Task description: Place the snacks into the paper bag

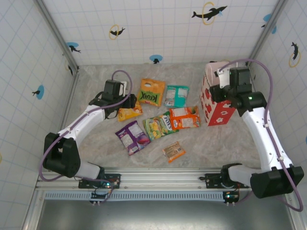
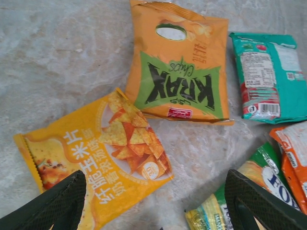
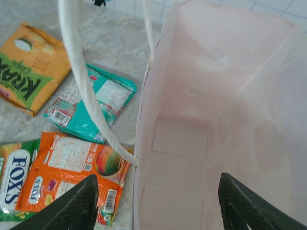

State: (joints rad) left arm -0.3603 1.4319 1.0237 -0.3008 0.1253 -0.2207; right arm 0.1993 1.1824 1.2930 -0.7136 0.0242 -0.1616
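- Jaws of L gripper (image 2: pixel 156 194) spread wide, empty, over yellow-orange pkt (image 2: pixel 96 158), left of tabletop (image 1: pixel 216 143) centre.
- R gripper (image 3: pixel 156 199) released, holds nothing; fingers (image 3: pixel 79 203) straddle pkt-side wall of paper bag (image 3: pixel 201 96).
- Bag upright nr tabletop's far-right corner.
- Krax (image 1: pixel 151 91), teal (image 1: pixel 176 96), orange (image 1: pixel 184 117), green (image 1: pixel 160 125), purple (image 1: pixel 132 136) pkts + clear bar (image 1: pixel 173 151) lie mid-tabletop.

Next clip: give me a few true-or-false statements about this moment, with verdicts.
1. The paper bag stands upright. True.
2. A snack already lies inside the paper bag. False: the inside in view is bare.
3. The left pincer is shut on the yellow-orange packet. False: it is open above it.
4. The Krax packet lies beside the teal packet. True.
5. The right pincer is open over the bag's mouth. True.
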